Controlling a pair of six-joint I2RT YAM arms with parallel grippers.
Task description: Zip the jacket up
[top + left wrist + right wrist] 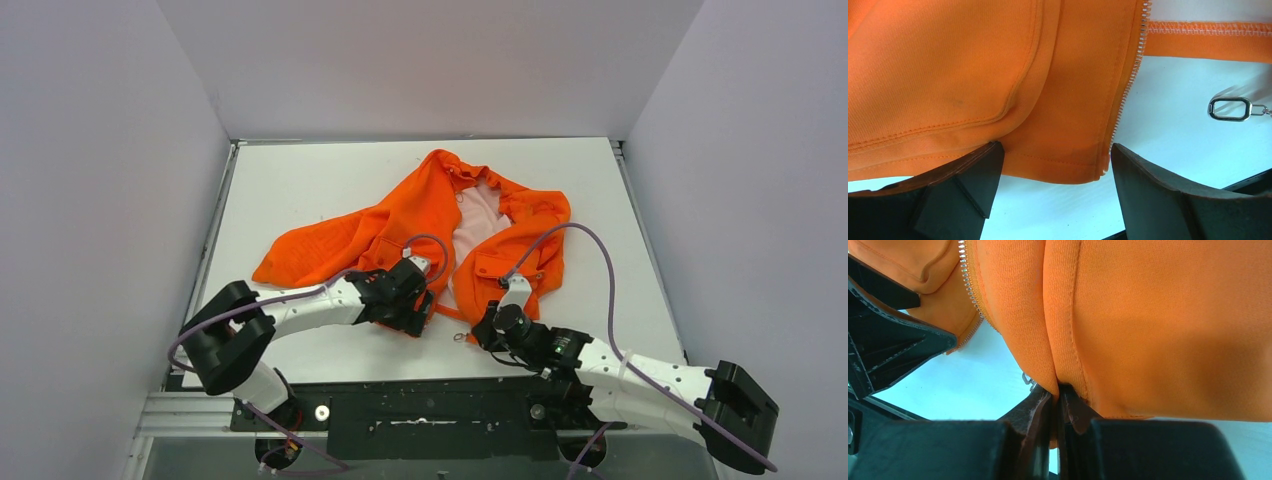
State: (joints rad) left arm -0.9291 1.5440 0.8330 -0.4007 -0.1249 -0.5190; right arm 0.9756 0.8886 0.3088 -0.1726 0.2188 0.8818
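the jacket (430, 215) is seen spread open on the white tabletop (300, 190), pink lining showing at the centre. the left pincer (1055, 150) is held open, its 2 fingers set either side of one front panel's bottom corner, where the zipper teeth (1128, 85) end. the right pincer (1058, 390) is clamped on a fold of the other panel's hem (a metal ring (1229, 108) is spotted on the tabletop nearby).

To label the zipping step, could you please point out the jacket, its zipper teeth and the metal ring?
jacket (420, 215): top view, on an orange front panel.
zipper teeth (1129, 80): left wrist view, midway along the row.
metal ring (1211, 109): left wrist view, on its rim.
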